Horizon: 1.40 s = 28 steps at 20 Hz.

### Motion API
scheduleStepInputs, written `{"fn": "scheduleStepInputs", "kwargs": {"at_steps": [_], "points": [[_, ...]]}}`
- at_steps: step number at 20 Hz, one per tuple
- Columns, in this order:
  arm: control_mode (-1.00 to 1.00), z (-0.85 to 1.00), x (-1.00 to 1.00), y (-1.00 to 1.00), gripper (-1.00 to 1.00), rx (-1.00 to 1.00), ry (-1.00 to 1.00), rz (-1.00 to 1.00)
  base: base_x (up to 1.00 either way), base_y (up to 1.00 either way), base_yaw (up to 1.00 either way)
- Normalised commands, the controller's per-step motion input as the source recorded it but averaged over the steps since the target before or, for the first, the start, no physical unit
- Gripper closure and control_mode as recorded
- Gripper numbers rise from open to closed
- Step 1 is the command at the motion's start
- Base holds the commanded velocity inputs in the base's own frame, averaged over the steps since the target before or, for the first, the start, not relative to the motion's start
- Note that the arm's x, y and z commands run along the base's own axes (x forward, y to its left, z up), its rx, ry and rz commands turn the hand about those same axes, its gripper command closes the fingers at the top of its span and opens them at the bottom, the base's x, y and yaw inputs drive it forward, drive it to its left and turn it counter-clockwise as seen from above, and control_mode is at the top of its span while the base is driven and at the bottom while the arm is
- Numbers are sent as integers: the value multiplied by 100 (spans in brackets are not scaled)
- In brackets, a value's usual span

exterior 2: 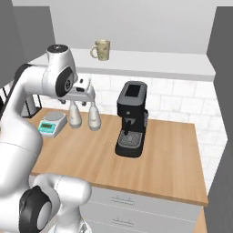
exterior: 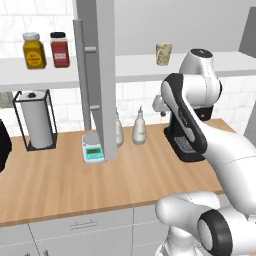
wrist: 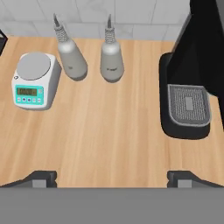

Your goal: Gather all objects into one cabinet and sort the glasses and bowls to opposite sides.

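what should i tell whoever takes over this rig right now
Tool: open and empty, hanging above the wooden counter, looking down at it.
Job's things: the beige mottled mug stands upright on the pale grey shelf board of the open cabinet, above the coffee machine. The open cabinet door shows in the left base view. I cannot see the bowl, the orange mug or the blue cup.
Also on the counter: a scale and two dispenser bottles.
Done: one mug sits in the cabinet.
Left: find and bring the others, then sort mugs and bowl to opposite sides.
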Motion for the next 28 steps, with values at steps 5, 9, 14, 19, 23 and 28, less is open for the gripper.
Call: {"fn": "scheduleStepInputs", "kwargs": {"at_steps": [5,9,14,19,23,28], "points": [[-100,6,13,4,-100,0,-17,-7,0,0,0],[-100,13,17,11,-100,1,-21,0,0,0,0],[-100,29,21,-1,-100,0,-19,-2,0,0,0],[-100,57,7,-3,-100,0,-8,-7,0,0,0],[-100,88,9,0,-100,1,0,-8,0,0,0],[-100,91,26,0,-100,2,0,-6,0,0,0]]}}
